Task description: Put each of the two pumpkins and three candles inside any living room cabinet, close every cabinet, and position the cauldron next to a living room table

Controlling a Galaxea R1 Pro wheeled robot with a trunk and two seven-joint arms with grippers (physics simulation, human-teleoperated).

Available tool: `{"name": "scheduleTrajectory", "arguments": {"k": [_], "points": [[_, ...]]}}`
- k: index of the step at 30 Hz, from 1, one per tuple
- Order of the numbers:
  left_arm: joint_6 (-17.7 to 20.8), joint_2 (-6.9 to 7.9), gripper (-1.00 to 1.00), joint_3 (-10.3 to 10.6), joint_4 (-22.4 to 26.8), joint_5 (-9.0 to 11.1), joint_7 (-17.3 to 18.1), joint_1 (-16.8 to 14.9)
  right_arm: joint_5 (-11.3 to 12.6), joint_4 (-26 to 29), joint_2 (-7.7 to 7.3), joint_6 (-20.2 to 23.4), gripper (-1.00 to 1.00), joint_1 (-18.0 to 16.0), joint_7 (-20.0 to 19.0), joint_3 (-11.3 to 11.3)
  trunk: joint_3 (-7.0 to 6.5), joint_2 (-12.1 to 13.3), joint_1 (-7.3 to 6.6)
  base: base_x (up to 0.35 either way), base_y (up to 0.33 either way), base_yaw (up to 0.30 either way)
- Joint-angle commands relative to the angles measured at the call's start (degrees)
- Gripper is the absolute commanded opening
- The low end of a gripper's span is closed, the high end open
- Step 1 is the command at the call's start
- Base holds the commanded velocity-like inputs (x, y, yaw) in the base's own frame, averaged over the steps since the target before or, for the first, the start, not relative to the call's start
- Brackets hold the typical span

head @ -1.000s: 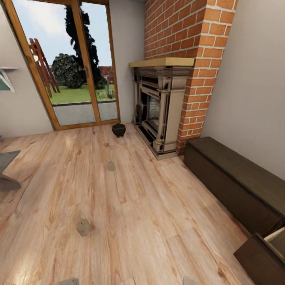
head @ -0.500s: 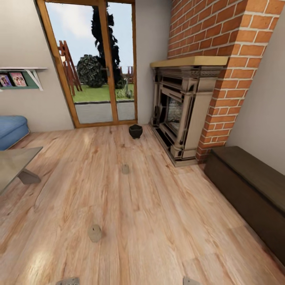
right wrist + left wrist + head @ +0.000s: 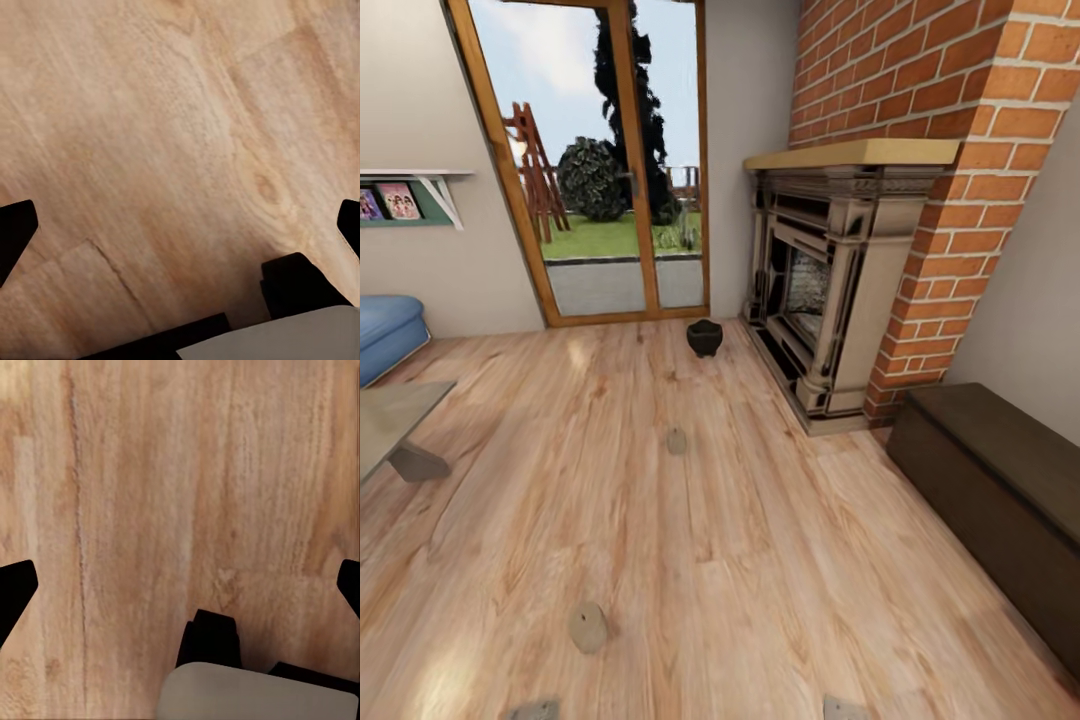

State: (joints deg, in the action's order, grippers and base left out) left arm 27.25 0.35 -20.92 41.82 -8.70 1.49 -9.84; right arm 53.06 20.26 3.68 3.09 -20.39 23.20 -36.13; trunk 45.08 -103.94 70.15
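while cauldron (image 3: 704, 337) sits by fireplace (image 3: 825, 290), cabinet (image 3: 1000, 490) shut

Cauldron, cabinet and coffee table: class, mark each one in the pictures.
cauldron (image 3: 704, 338), head view, on its black belly.
cabinet (image 3: 1000, 455), head view, on its dark top.
coffee table (image 3: 388, 418), head view, on its glossy top.

Glossy wood-plank floor (image 3: 760, 560); rough red brick chimney (image 3: 920, 90); matt black cauldron (image 3: 704, 338).

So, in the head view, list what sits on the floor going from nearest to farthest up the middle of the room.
Nearer small beige object → farther small beige object → cauldron → glass door. What the two beige objects are is too small to tell.
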Motion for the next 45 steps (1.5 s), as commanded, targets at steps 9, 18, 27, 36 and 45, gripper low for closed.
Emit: {"name": "scheduleTrajectory", "arguments": {"k": [9, 18, 27, 36, 45], "points": [[0.0, 0.0, 1.0, 0.0, 0.0, 0.0, 0.0, 0.0, -0.1, 0.3, 0.01, 0.0, 1.0, 0.0, 0.0, 0.0, 0.0, 0.0, 0.0, 0.319, -0.008, 0.0], [0.0, 0.0, 1.0, 0.0, 0.0, 0.0, 0.0, 0.0, -0.1, 0.4, 0.08, 0.1, 1.0, 0.0, 0.0, 0.0, 0.0, 0.0, 0.0, 0.326, 0.0, 0.03], [0.0, 0.0, 1.0, 0.0, 0.0, 0.0, 0.0, 0.0, -0.1, 0.4, 0.07, 0.1, 1.0, 0.0, 0.0, 0.0, 0.0, 0.0, 0.0, 0.326, 0.008, 0.226], [0.0, 0.0, 1.0, 0.0, 0.0, 0.0, 0.0, 0.0, -0.1, 0.4, 0.07, 0.0, 1.0, 0.0, 0.0, 0.0, 0.0, 0.0, 0.0, 0.31, 0.036, 0.021], [0.1, 0.0, 1.0, 0.0, 0.0, -0.1, 0.1, 0.0, -0.1, 0.4, 0.09, 0.0, 1.0, 0.0, 0.0, 0.0, 0.0, 0.0, 0.0, 0.086, -0.004, 0.0]]}}
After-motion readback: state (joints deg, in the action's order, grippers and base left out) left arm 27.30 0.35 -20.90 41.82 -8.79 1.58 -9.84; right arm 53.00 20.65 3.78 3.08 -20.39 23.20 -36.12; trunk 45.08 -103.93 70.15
